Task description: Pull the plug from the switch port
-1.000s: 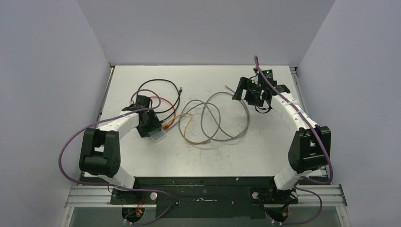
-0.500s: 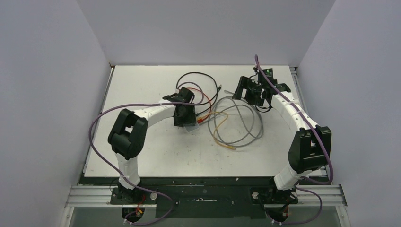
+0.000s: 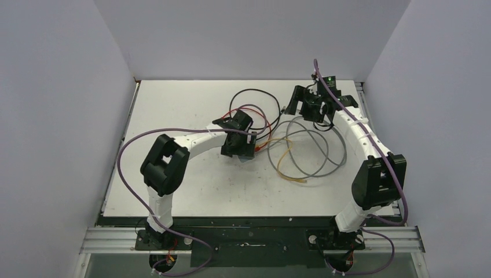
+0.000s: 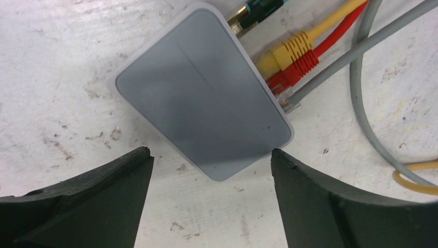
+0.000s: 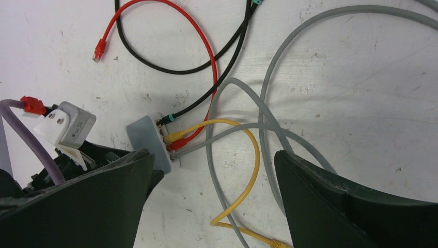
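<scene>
Left gripper (image 4: 209, 152), jaws spread and empty, hangs nearest the network switch (image 4: 199, 101), whose plugs (image 4: 289, 54) face the tabletop (image 3: 231, 191)'s right edge.

The worktop (image 3: 231, 191) is white and flat. It has lots of little dark specks and scratches on it. Three plain walls stand around it: the back wall (image 3: 249, 35), the left wall (image 3: 52, 116) and the right wall (image 3: 446, 87). They are pale grey with a bit of purple in them. The light is soft and even, and the shadows on the worktop are faint. A black plate (image 3: 260, 223) lies along the near edge of the worktop. In front of it runs a silver metal rail (image 3: 110, 238).
</scene>
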Controlling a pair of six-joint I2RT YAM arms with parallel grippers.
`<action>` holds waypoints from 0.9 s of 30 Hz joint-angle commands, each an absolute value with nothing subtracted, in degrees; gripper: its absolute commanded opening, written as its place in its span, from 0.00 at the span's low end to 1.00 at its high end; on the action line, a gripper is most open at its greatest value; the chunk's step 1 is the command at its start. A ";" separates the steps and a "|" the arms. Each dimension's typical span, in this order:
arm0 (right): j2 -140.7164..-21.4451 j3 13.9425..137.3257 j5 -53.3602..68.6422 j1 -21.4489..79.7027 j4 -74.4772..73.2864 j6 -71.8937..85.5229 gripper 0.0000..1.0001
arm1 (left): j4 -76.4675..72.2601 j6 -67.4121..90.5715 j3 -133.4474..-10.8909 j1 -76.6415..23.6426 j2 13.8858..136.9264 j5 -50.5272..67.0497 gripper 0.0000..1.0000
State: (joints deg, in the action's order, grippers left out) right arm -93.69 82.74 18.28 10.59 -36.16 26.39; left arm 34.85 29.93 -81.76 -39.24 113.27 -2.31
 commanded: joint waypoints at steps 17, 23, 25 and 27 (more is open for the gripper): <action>-91.25 89.99 4.87 7.53 -43.41 30.64 0.90 | 44.26 45.98 -91.56 -36.26 111.88 -3.57 0.96; -89.60 86.87 7.85 7.71 -41.78 29.42 0.90 | 48.58 51.27 -96.74 -35.11 118.55 -2.42 0.96; -88.97 85.69 9.38 7.87 -40.72 29.20 0.90 | 50.66 52.36 -98.31 -34.94 120.46 -3.01 0.96; -88.71 84.93 10.32 7.97 -40.21 29.22 0.90 | 51.24 52.87 -99.35 -34.85 122.09 -2.70 0.96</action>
State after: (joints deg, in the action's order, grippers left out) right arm -92.20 86.08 7.33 7.46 -42.89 29.23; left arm 46.65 49.25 -95.37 -35.51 119.48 -2.90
